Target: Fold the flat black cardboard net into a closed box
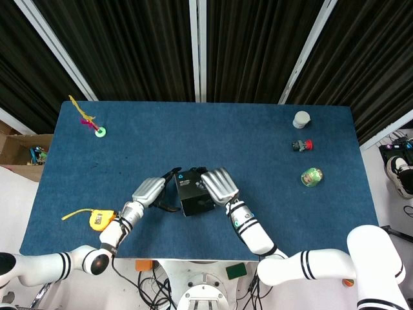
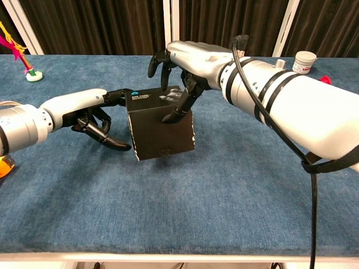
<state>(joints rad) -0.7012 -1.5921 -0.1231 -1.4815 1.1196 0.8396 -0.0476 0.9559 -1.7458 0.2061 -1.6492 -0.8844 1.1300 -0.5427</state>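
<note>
The black cardboard box (image 2: 162,131) (image 1: 195,196) stands folded up near the table's front middle, slightly turned, with a white-printed label on its top face. My right hand (image 2: 188,59) (image 1: 219,185) lies over its top, fingers draped across the far edge and one fingertip pressed on the front face, gripping it. At the box's left side is my left hand (image 2: 92,115) (image 1: 148,192), fingers spread; one fingertip reaches the top left corner and the others curl below, apart from the side wall.
A yellow tape measure (image 1: 101,219) lies at the front left. At the back left is a green ring with a pink and yellow stick (image 1: 99,131). On the right are a white jar (image 1: 301,119), a red-and-black object (image 1: 302,145) and a green doll-shaped toy (image 1: 312,176).
</note>
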